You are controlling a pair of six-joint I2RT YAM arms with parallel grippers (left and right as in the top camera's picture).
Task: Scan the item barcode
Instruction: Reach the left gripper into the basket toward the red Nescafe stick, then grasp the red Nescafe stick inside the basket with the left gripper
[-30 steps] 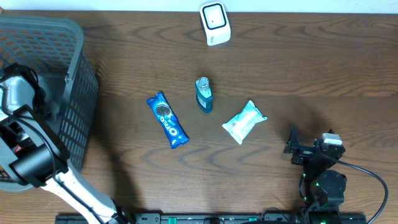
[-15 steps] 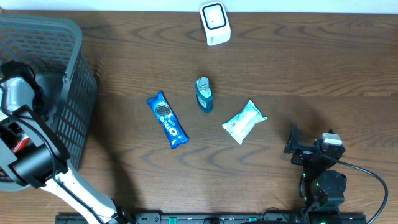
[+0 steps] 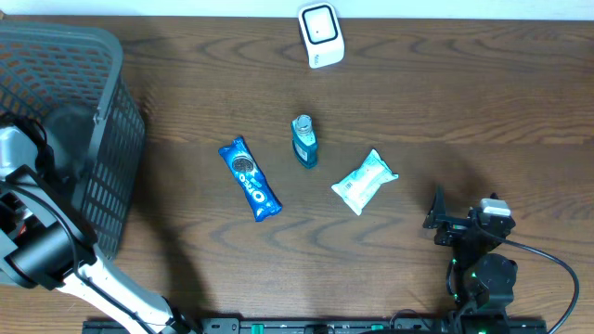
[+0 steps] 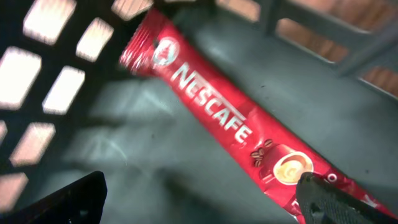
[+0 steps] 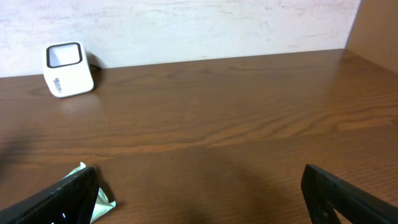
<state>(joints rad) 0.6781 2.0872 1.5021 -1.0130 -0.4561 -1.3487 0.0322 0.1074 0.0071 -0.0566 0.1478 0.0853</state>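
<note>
A red Nescafe sachet [image 4: 217,118] lies flat on the grey floor of the basket [image 3: 102,139], seen in the left wrist view. My left gripper [image 4: 202,200] hovers over it, open, with nothing between its fingers. Its right finger [image 4: 326,199] overlaps the sachet's lower end. On the table lie a blue Oreo pack [image 3: 250,179], a teal bottle [image 3: 304,142] and a white-green packet [image 3: 364,181]. The white scanner [image 3: 320,34] stands at the far edge. My right gripper [image 3: 445,223] rests open at the near right, empty, with the packet [image 5: 93,196] beside its left finger.
The dark mesh basket fills the left side of the table, and my left arm [image 3: 37,250] reaches into it over the near wall. A pale wall [image 5: 186,25] runs behind the scanner [image 5: 65,68].
My left arm has shifted slightly toward the near left over the basket. The right arm and the items on the table have not moved.
</note>
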